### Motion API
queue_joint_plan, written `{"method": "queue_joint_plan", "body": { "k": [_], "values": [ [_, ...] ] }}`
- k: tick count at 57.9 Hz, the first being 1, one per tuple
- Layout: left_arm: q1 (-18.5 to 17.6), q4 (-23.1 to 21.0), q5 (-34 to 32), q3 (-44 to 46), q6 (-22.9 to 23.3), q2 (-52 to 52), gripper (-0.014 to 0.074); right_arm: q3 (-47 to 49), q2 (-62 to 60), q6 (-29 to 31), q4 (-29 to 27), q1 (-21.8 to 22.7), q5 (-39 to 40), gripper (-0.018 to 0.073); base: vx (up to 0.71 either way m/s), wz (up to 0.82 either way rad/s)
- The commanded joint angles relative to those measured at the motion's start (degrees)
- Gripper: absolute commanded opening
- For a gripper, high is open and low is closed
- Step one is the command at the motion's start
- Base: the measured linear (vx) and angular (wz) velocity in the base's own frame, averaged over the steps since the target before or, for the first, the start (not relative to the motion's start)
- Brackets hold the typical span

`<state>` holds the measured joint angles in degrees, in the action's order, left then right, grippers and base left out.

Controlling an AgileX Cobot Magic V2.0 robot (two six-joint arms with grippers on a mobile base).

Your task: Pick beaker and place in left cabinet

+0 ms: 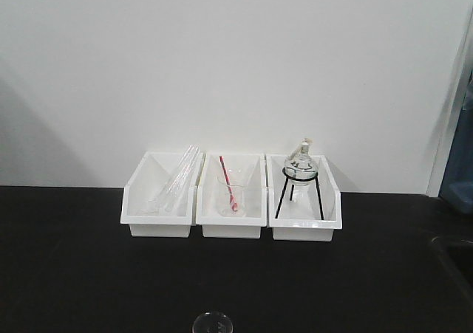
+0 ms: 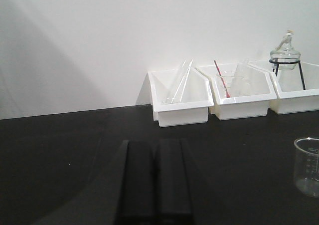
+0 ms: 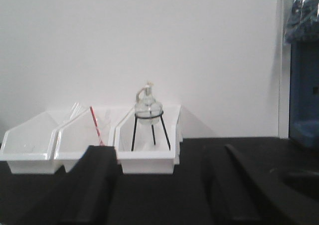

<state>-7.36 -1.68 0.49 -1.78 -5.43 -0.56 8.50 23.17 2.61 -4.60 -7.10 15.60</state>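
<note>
The beaker (image 2: 307, 166), small clear glass with faint printed marks, stands upright on the black table at the right edge of the left wrist view. Only its rim (image 1: 213, 323) shows at the bottom edge of the front view. My left gripper (image 2: 155, 144) is shut with nothing in it, well above the table and well to the left of the beaker. My right gripper (image 3: 159, 152) is open and empty, pointing at the bins; the beaker does not show in its view. The left cabinet is out of view.
Three white bins stand in a row against the wall. The left bin (image 1: 159, 200) holds long glass tubes. A glass with a red striped rod sits in the middle bin (image 1: 233, 200). The right bin (image 1: 304, 204) holds a round flask (image 1: 301, 163) on a black tripod. Something blue (image 1: 458, 189) stands at far right.
</note>
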Motion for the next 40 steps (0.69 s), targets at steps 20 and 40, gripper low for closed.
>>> {"method": "queue_joint_plan", "body": {
  "k": [20, 40],
  "values": [
    [-0.1, -0.4, -4.8, -0.9, 0.2, -1.0, 0.0001, 2.1, 16.8, -2.3, 15.1, 0.1, 15.4, 0.0595, 0.00, 0.00],
    [-0.1, -0.4, -4.8, -0.9, 0.2, -1.0, 0.0001, 9.9, 41.5, -22.7, 49.7, 0.1, 29.7, 0.0586, 0.00, 0.00]
  ]
}}
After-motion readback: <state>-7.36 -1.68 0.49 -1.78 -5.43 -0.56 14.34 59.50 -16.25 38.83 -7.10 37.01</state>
